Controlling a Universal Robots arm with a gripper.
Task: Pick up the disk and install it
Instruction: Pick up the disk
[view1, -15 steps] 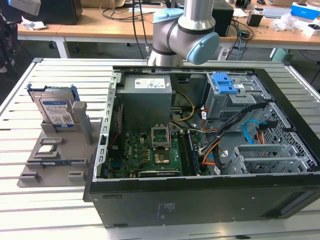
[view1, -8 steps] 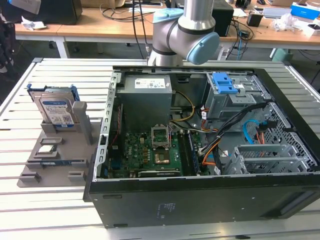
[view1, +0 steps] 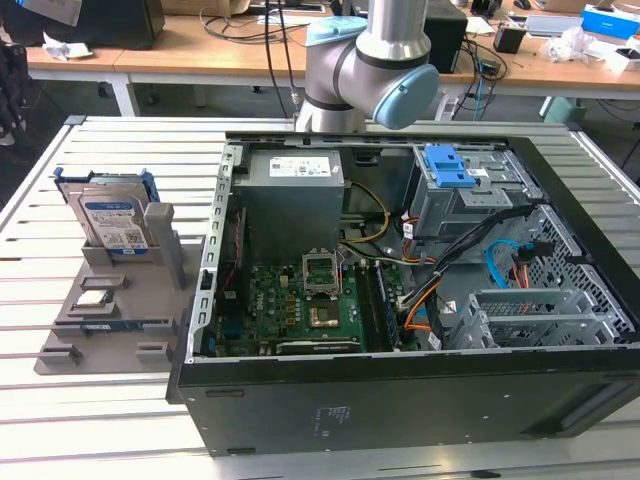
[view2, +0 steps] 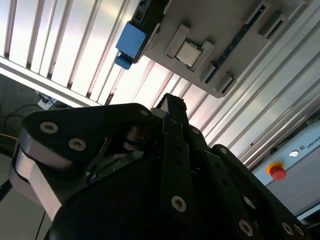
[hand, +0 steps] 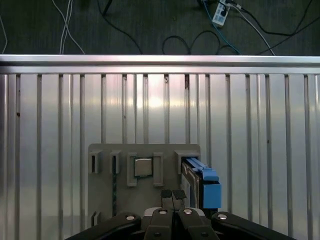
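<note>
My pincer (hand: 172, 196) is clenched and empty, well apart from the disk (view1: 112, 220), which stands upright in the holder (view1: 100, 345). I think I must open wide and centre over its top edge.

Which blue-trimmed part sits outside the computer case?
The disk, standing on edge in the grey holder; the blue-latched cage is mounted inside the case.

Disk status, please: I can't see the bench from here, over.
Gripper off the disk, jaws shut, empty. Disk upright in grey fixture, not gripped. Nothing seen between them.
</note>
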